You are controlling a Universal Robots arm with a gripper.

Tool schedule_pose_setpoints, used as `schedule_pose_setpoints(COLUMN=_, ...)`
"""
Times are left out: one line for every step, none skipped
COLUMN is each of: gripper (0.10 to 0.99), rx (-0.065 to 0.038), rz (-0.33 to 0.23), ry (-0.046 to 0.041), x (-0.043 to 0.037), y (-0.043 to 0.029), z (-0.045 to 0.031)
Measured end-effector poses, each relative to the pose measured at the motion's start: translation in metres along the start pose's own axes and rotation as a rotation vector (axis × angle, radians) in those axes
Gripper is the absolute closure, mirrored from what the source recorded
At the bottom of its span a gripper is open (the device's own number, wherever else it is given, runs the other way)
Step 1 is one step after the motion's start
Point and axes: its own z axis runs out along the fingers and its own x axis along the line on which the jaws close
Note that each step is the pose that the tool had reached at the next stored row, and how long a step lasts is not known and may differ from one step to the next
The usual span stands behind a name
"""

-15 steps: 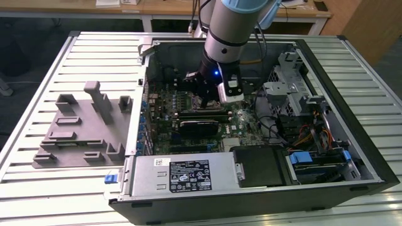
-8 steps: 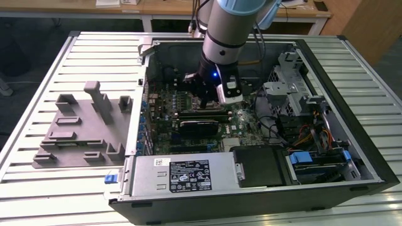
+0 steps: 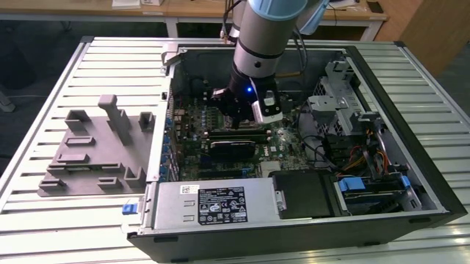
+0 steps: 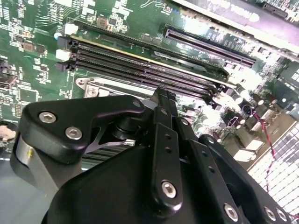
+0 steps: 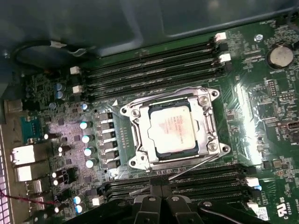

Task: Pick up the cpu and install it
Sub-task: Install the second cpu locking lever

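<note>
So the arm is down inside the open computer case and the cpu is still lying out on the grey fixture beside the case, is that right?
Not quite. The arm is down inside the open computer case, but the cpu sits in the motherboard socket, framed by its metal bracket, as the first wrist view shows. It is not on the grey fixture.

Robotics lab bench for PC assembly.
An opened computer case [image 3: 294,165] lies on a slatted metal table [image 3: 59,231], wooden desks [image 3: 184,11] behind, grey fixture blocks [image 3: 96,148] alongside.

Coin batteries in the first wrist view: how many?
1. A round silvery coin battery sits on the green motherboard, beyond the memory slots from the cpu in its socket. Others may be hidden.
</note>
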Motion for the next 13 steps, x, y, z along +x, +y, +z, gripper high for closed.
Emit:
schedule_pose_setpoints(gripper=0.98, rx=-0.001, rz=-0.003, ry=0.0002, x=0.0004, y=-0.0007, z=0.0002)
schedule_pose_setpoints(gripper=0.98, rx=-0.002, rz=-0.007, ry=0.0004, x=0.001, y=-0.0015, z=0.0005)
schedule_pose_setpoints(gripper=0.98, rx=-0.004, rz=-0.01, ry=0.0008, x=0.0014, y=-0.0021, z=0.0008)
schedule_pose_setpoints(gripper=0.98, rx=-0.007, rz=-0.014, ry=0.0014, x=0.0017, y=-0.0026, z=0.0011)
schedule_pose_setpoints(gripper=0.98, rx=-0.012, rz=-0.017, ry=0.0023, x=0.0022, y=-0.003, z=0.0014)
schedule_pose_setpoints(gripper=0.98, rx=-0.017, rz=-0.02, ry=0.0033, x=0.0027, y=-0.0033, z=0.0017)
schedule_pose_setpoints(gripper=0.98, rx=-0.023, rz=-0.023, ry=0.0043, x=0.0032, y=-0.0037, z=0.0019)
schedule_pose_setpoints(gripper=0.98, rx=-0.03, rz=-0.026, ry=0.0054, x=0.0036, y=-0.0042, z=0.0022)
schedule_pose_setpoints(gripper=0.98, rx=-0.036, rz=-0.028, ry=0.0064, x=0.004, y=-0.005, z=0.0024)
schedule_pose_setpoints(gripper=0.98, rx=-0.04, rz=-0.03, ry=0.007, x=0.0043, y=-0.006, z=0.0026)
schedule_pose_setpoints(gripper=0.98, rx=-0.044, rz=-0.032, ry=0.0077, x=0.0045, y=-0.0072, z=0.0029)
schedule_pose_setpoints(gripper=0.98, rx=-0.049, rz=-0.033, ry=0.0085, x=0.0046, y=-0.0084, z=0.0033)
schedule_pose_setpoints(gripper=0.98, rx=-0.054, rz=-0.035, ry=0.0093, x=0.0047, y=-0.0095, z=0.0038)
